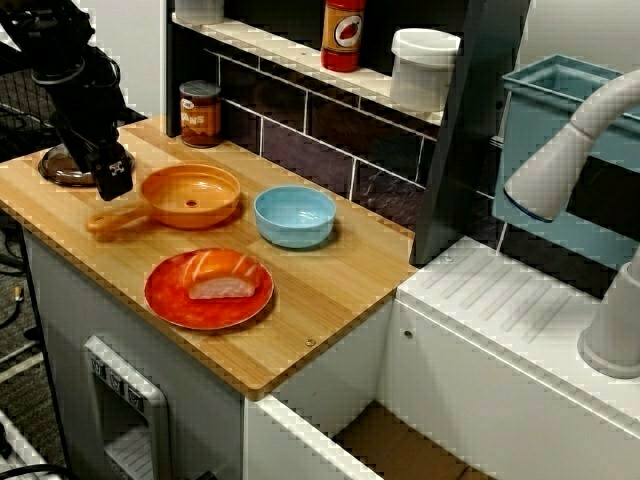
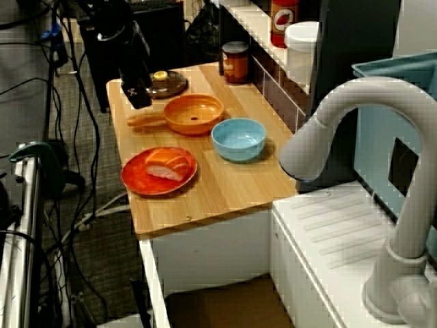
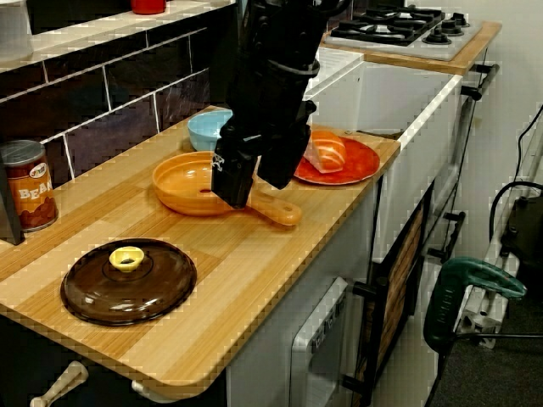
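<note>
Pincer point(image 3: 253, 192) released, fingers apart, hovering just above handle point(image 3: 280, 209) of orange pan point(image 3: 187, 182). Handle's long axis points away from pan, opposite blue bowl point(image 3: 208, 129).

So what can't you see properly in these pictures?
Brown lid: shelf view, mostly behind the gripper.
Blue bowl: lid-end view, mostly behind the arm.
Red bottle: shelf view, top cut off by the picture edge.
Pan handle: shelf view, blurred.
</note>
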Controlling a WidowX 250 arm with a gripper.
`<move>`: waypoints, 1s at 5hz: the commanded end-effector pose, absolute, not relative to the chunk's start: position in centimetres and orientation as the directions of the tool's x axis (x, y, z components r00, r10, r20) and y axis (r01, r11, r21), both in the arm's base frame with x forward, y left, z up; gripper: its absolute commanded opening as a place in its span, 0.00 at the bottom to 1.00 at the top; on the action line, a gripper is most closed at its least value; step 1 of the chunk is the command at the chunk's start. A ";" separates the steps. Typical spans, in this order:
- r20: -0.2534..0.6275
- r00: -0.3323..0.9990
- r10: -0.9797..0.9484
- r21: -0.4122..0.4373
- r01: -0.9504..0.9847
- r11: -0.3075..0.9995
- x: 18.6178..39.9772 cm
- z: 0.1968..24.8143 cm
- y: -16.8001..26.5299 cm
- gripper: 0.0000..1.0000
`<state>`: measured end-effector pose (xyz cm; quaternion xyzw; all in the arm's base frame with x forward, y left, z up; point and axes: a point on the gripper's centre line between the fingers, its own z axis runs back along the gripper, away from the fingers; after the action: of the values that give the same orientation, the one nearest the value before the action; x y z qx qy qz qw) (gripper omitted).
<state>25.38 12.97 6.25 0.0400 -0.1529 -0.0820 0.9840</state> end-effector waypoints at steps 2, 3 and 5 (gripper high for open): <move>0.298 0.938 -0.174 0.117 0.145 0.982 25.1 6.3 12.3 1.00; 0.294 0.939 -0.176 0.124 0.145 0.982 25.1 5.7 12.3 1.00; 0.280 0.944 -0.172 0.128 0.141 0.982 25.1 4.1 12.1 1.00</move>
<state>25.22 11.83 3.48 0.0461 -0.1362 -0.0799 0.9864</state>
